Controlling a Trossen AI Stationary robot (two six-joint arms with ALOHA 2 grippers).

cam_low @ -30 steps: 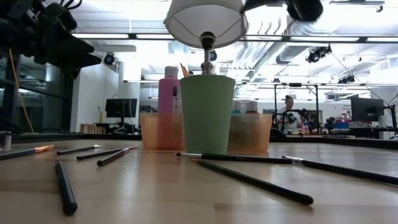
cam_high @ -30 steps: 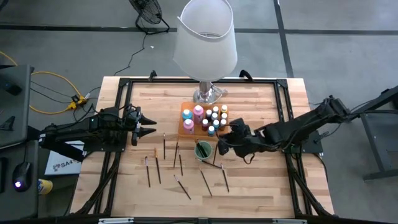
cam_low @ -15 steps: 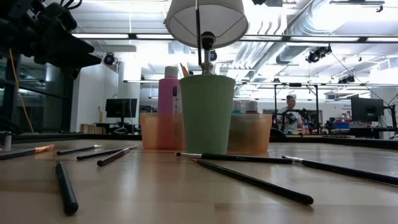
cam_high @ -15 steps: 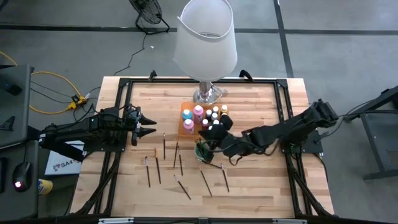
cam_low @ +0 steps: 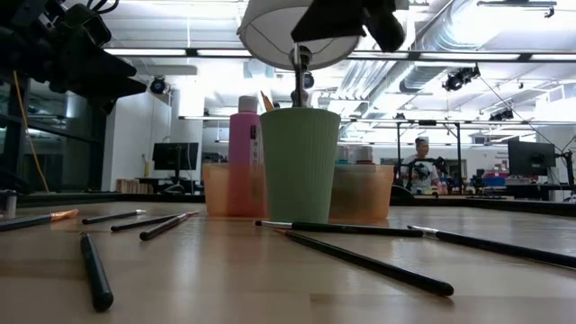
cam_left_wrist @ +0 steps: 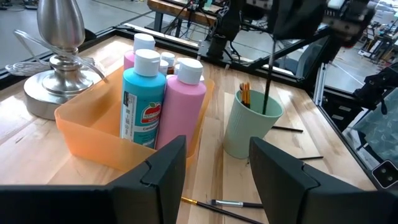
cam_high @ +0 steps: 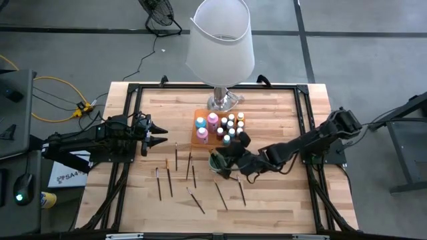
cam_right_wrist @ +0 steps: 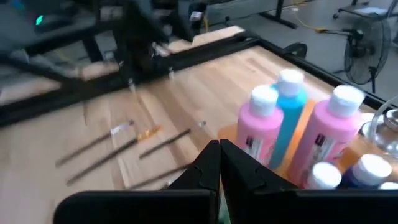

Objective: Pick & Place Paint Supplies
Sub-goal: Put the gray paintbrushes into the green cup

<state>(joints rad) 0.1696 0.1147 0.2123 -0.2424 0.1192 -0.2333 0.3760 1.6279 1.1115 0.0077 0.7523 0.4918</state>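
A green ribbed cup (cam_high: 217, 161) stands on the wooden table in front of an orange tray (cam_left_wrist: 93, 134) that holds pink and teal bottles and small capped paint bottles (cam_high: 230, 125). My right gripper (cam_high: 227, 154) hovers just above the cup (cam_left_wrist: 252, 127), shut on a thin dark brush (cam_left_wrist: 268, 68). Several more brushes (cam_high: 170, 180) lie flat on the table near the front. My left gripper (cam_left_wrist: 214, 174) waits open at the table's left side (cam_high: 160, 137), with nothing between its fingers. My right gripper pinches the dark brush by the upper part of its handle (cam_left_wrist: 272, 38) between its two shut fingers. It comes from the table's right side, slanting down. The brush hangs nearly upright below the fingers, and its lower end is inside the green cup, beside other brushes.
A big lamp with a white shade (cam_high: 220, 40) and a silver foot (cam_left_wrist: 59, 37) stands behind the tray at the table's far middle. A black frame (cam_high: 133, 90) runs around the table top. Loose brushes (cam_low: 360, 259) lie left and right of the cup.
My right gripper has moved toward the table's left and down, ending over the green cup, and its wrist has rolled. The brush it holds has come upright and sunk into the cup.
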